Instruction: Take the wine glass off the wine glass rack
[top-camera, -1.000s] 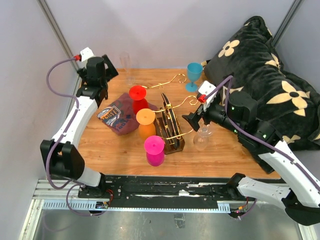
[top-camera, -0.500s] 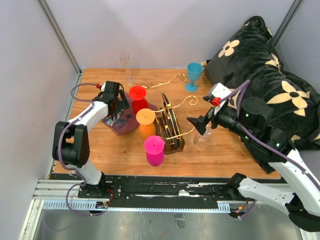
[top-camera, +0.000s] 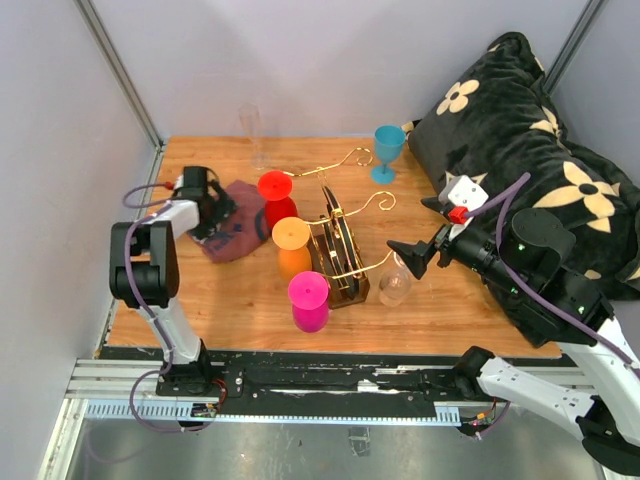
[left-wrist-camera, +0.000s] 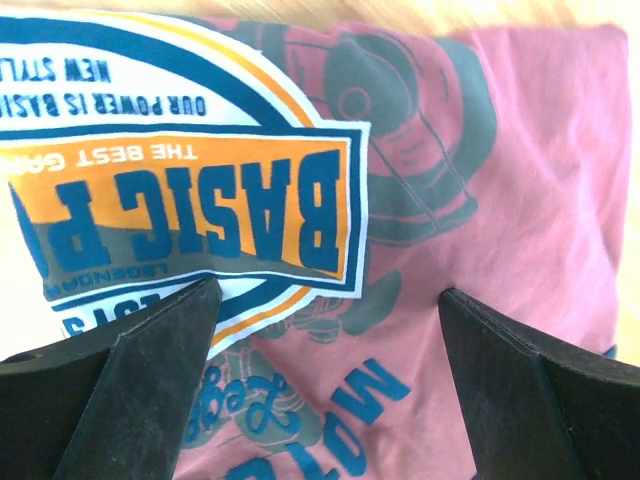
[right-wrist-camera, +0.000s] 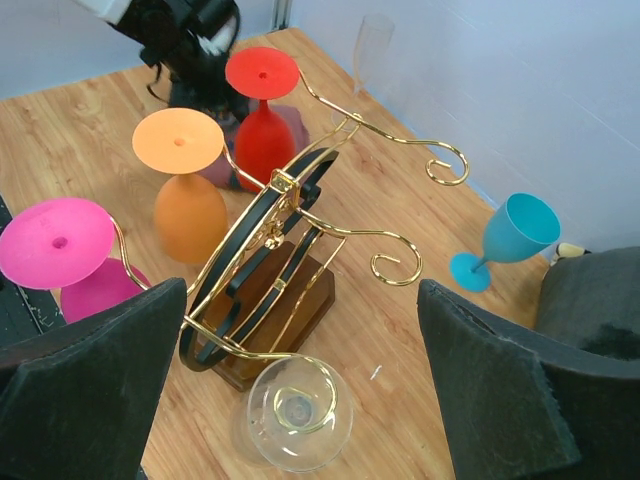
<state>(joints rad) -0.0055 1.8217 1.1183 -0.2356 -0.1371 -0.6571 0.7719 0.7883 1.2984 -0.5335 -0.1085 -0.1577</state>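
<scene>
Nothing is off yet. The clear wine glass hangs upside down on the near-right gold arm of the wine glass rack, mid-bench. The right claw is spread just right of it, apparently not touching. The left claw is spread over the maroon T-shirt at far left. Grasp and lift-off are both left.

Check the desk first: it has a light wood-grain top and extends beneath the right gripper and the left gripper. Beyond both grippers, a plain pale grey wall closes the rear of the cell. A matching side wall stands outboard of the left gripper. Slanted metal posts mark the rear corners. Outboard of the right gripper, a black cushion with cream flowers overlaps the desk edge. A slotted aluminium rail runs along the near edge. Lighting is even and diffuse, so shadows are soft.
</scene>
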